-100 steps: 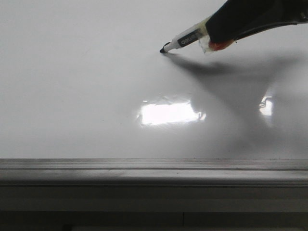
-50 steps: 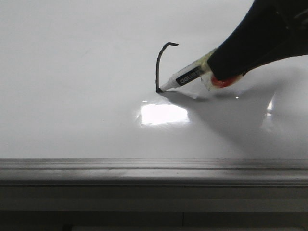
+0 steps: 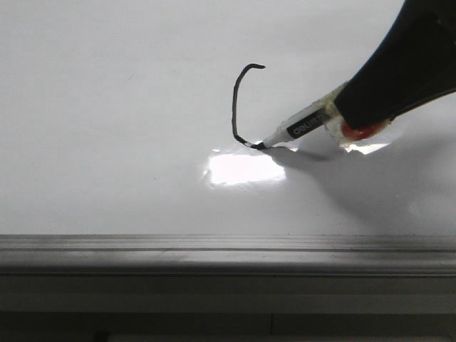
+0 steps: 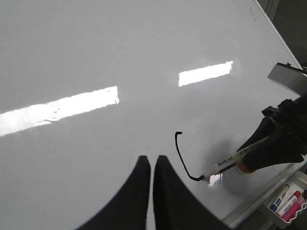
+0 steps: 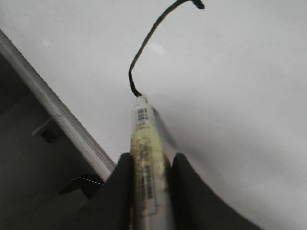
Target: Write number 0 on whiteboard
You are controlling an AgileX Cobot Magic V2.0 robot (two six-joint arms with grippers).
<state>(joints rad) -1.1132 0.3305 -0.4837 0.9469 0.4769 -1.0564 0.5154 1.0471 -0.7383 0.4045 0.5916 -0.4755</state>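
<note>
**Half a zero on the board**

The large glossy white whiteboard (image 3: 107, 142) lies flat, its grey metal ledge (image 3: 228, 253) running along the near edge. On it sits the number 0 (image 3: 237, 107), so far only a thin black curved stroke: a small hook at the far end, a long left side, and a short turn to the right at the near end, with the right side undrawn. It lies a little right of the board's middle in the front view, just beyond a bright rectangular glare patch (image 3: 242, 168).

The right gripper (image 5: 149, 184), a black two-fingered pincer, is clamped on a white marker pen with a black tip and yellowish tape round its barrel (image 3: 299, 128); the two fingers press the barrel from either side (the right wrist view shows this plainly). The marker is tilted low, and its tip touches the board at the near end of the stroke.

The left gripper (image 4: 151, 165) hangs over the board beside the stroke, its dark fingers slightly apart with nothing between them.

At the board's corner, a small tray of coloured markers (image 4: 287, 205) is visible.
</note>
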